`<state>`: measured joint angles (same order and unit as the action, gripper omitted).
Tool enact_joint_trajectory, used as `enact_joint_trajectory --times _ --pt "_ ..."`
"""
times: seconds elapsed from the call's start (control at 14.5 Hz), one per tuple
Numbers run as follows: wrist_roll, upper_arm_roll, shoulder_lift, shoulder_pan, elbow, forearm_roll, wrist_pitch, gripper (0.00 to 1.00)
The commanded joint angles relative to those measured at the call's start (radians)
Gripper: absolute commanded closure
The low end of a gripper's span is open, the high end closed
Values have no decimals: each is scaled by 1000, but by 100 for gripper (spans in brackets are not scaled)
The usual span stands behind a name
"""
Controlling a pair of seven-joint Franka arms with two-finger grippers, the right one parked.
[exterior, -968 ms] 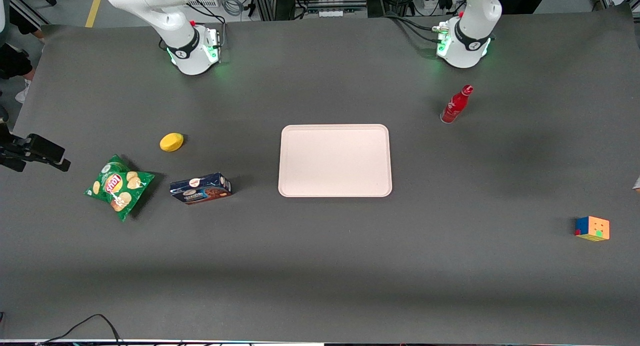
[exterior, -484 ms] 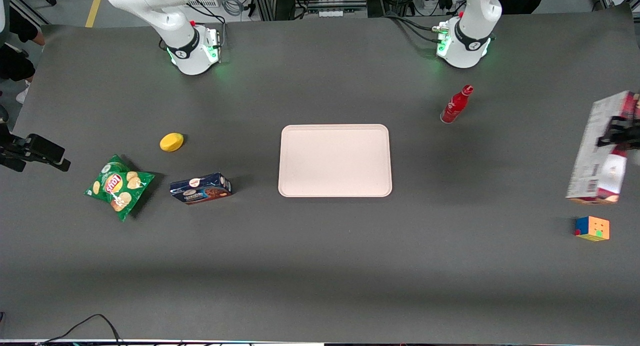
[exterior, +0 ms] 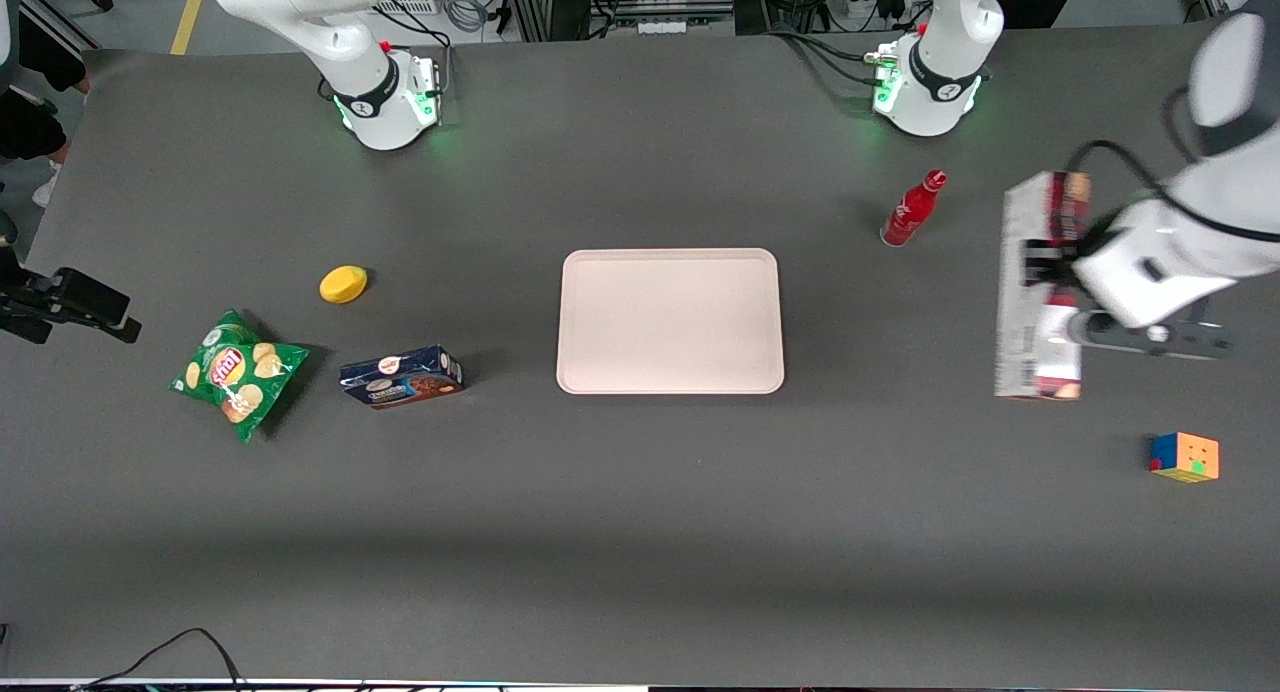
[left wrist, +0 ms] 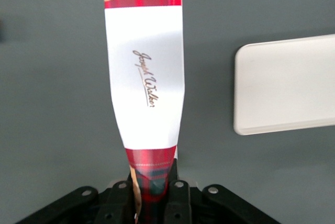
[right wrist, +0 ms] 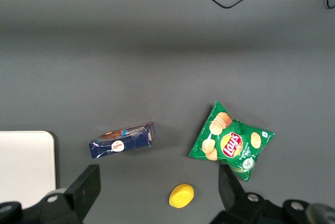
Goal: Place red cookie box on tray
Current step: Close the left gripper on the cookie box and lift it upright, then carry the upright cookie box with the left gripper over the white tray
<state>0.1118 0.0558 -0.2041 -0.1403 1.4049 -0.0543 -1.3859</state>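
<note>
The red cookie box hangs in the air above the table toward the working arm's end, its long side running toward the front camera and its white back showing. My left gripper is shut on it around the middle of its length. The left wrist view shows the plaid carton with its white band and script lettering, the black fingers clamped on the plaid end at the gripper. The pale tray lies flat at the table's middle with nothing on it; one rounded end of the tray shows beside the carton.
A red bottle stands between the tray and the held box, farther from the front camera. A colour cube sits nearer the camera than the gripper. Toward the parked arm's end lie a blue cookie box, a green chip bag and a yellow lemon-like object.
The arm with the box has come into the front view from the working arm's end and moved toward the tray. Nothing on the table has shifted.
</note>
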Motion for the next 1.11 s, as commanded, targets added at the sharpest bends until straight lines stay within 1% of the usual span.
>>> enact_joint_trajectory --times 0.0,0.35,0.48,0.55,0.76,0.9,1.04 --pt "268 139 18 -13 16 5 -16 91" --pt "563 338 20 -41 83 8 -113 91" --pt "621 381 20 -68 117 11 -154 91" --pt "640 395 20 -85 137 14 -179 91" --pt "652 395 20 -149 210 19 -263 91" --pt "698 395 19 -192 267 25 -330 90" --pt "752 395 11 -238 318 66 -393 90"
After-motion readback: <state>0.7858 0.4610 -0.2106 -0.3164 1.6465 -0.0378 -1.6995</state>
